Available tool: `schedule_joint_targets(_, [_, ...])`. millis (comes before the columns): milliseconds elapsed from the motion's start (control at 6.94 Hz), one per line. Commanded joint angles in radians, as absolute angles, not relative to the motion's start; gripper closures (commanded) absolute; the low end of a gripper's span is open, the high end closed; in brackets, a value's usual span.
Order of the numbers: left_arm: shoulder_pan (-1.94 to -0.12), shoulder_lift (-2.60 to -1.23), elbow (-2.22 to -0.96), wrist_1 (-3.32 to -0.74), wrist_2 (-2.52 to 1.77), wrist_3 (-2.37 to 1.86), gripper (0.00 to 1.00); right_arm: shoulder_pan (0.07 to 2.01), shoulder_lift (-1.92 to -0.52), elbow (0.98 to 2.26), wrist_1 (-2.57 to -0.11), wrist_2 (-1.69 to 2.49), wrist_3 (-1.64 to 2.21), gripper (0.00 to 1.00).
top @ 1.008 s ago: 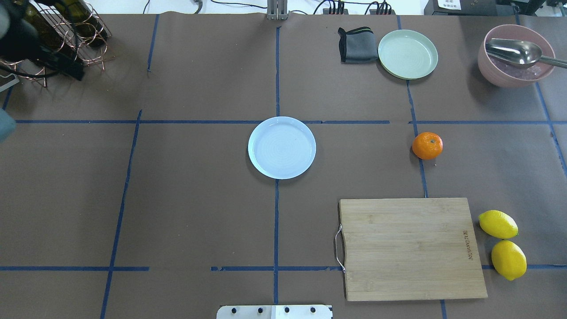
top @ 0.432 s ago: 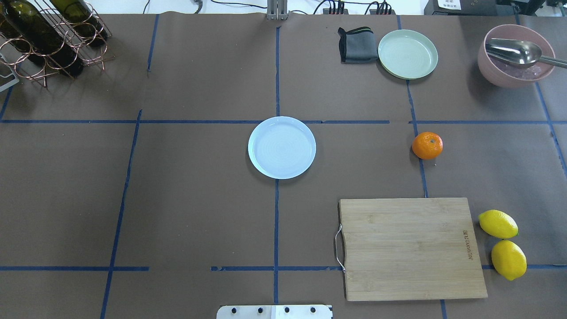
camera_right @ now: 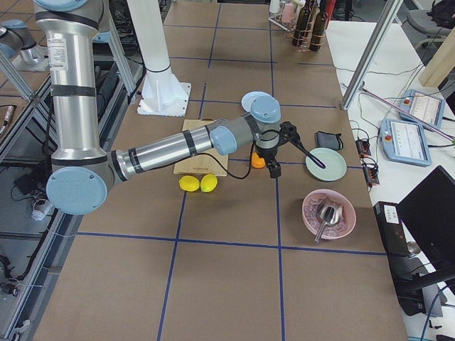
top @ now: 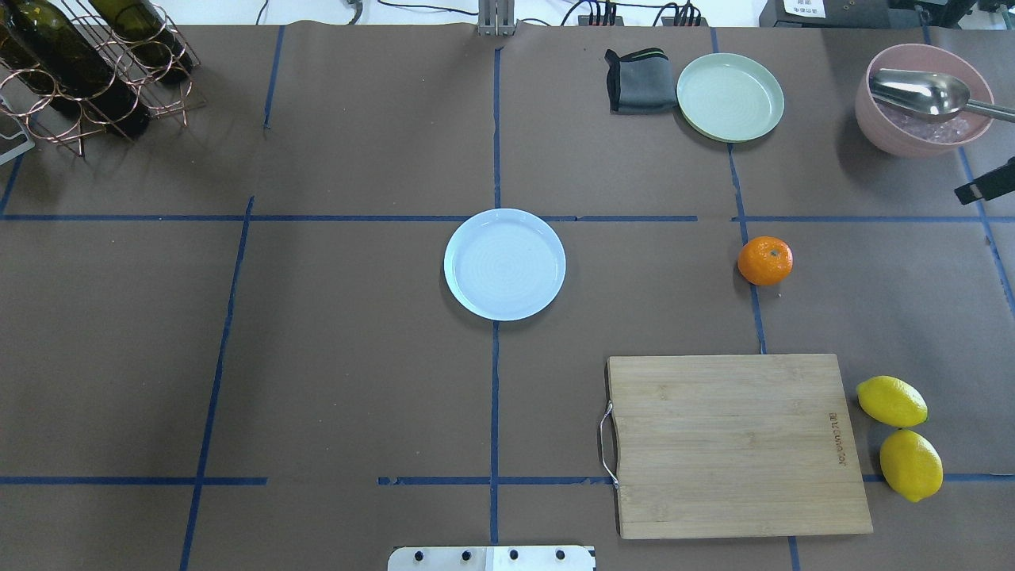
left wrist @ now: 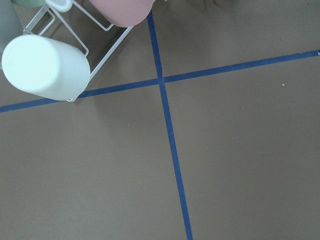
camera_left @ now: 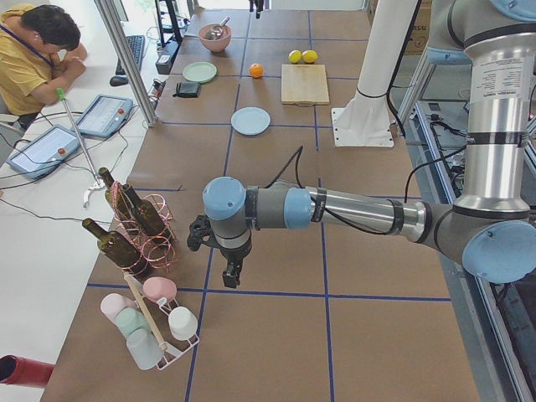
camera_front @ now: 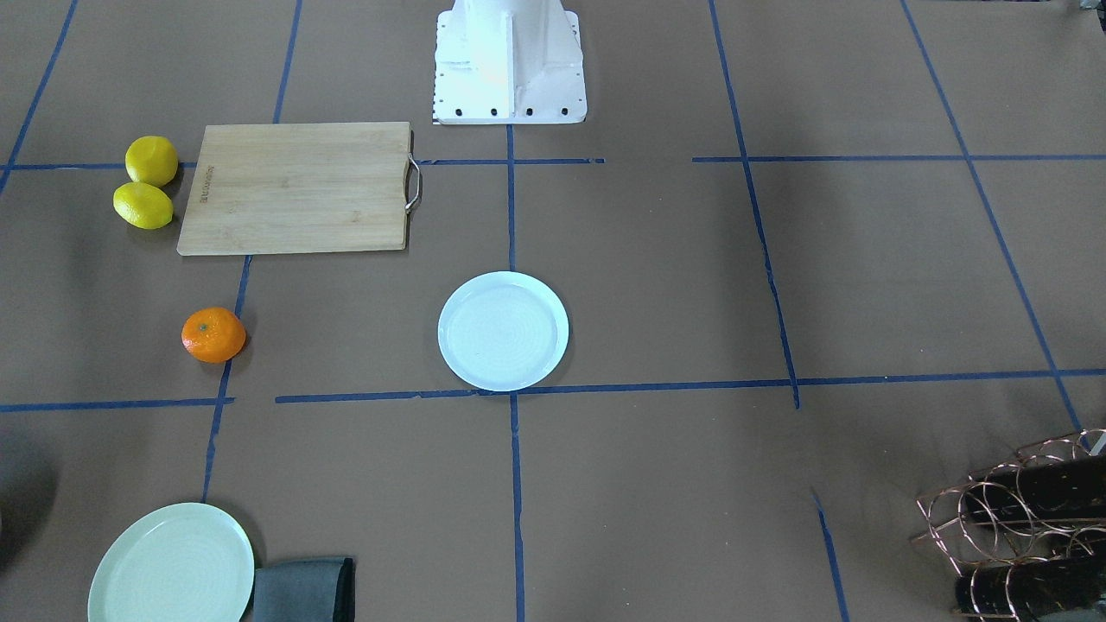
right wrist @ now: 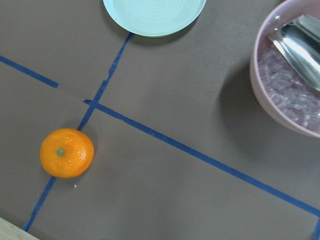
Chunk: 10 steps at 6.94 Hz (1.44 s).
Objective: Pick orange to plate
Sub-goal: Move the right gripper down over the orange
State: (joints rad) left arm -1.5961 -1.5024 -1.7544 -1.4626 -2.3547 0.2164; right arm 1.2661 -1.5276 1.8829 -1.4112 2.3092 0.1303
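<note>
The orange [top: 765,261] rests on the brown table on a blue tape line, right of the middle; the right wrist view has the orange [right wrist: 66,153] at lower left. The pale bluish-white plate [top: 504,264] lies bare at the table's centre, well left of the fruit. My right gripper [camera_right: 274,165] hangs close by the orange [camera_right: 257,162]; only a black tip [top: 986,190] of it shows in the overhead view, and it is open. My left gripper [camera_left: 228,272] hovers far off near the bottle rack, also open.
A mint-green plate [top: 730,97] and a grey cloth [top: 638,81] sit at the back right, beside a pink bowl [top: 888,127] with a metal ladle. A wooden cutting board [top: 737,444] and two lemons [top: 892,401] lie near the front right. A copper bottle rack [top: 87,71] stands back left.
The dark blurred arm over the bottle rack at back left has left the overhead view. A black tip has come in at the right edge. Orange and plate stay put.
</note>
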Motion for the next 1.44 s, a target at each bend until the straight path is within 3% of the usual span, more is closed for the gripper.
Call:
schedule_joint_targets(0, [-1.597, -1.474, -1.743, -1.539, -2.349, 0.212, 0.00, 1.102, -1.430, 1.873, -1.411, 2.238, 0.353, 0.00])
schedule_joint_targets(288, [-1.597, -1.479, -1.744, -1.539, -2.352, 0.210, 0.00, 0.904, -1.352, 1.855, -1.393, 2.026, 0.617, 0.00])
schedule_joint_targets(432, [-1.597, -1.479, -1.744, -1.542, -2.350, 0.212, 0.00, 0.866, -1.351, 1.786, -1.291, 1.993, 0.641, 0.00])
schedule_joint_targets(720, [-1.597, -1.477, -1.749, -1.543, -2.352, 0.212, 0.00, 0.847, -1.353, 1.688, -1.140, 1.988, 0.696, 0.00])
schedule_joint_targets(1297, [-1.597, -1.476, -1.750, -1.543, -2.352, 0.212, 0.00, 0.795, -1.364, 1.658, -1.140, 1.915, 0.696, 0.00])
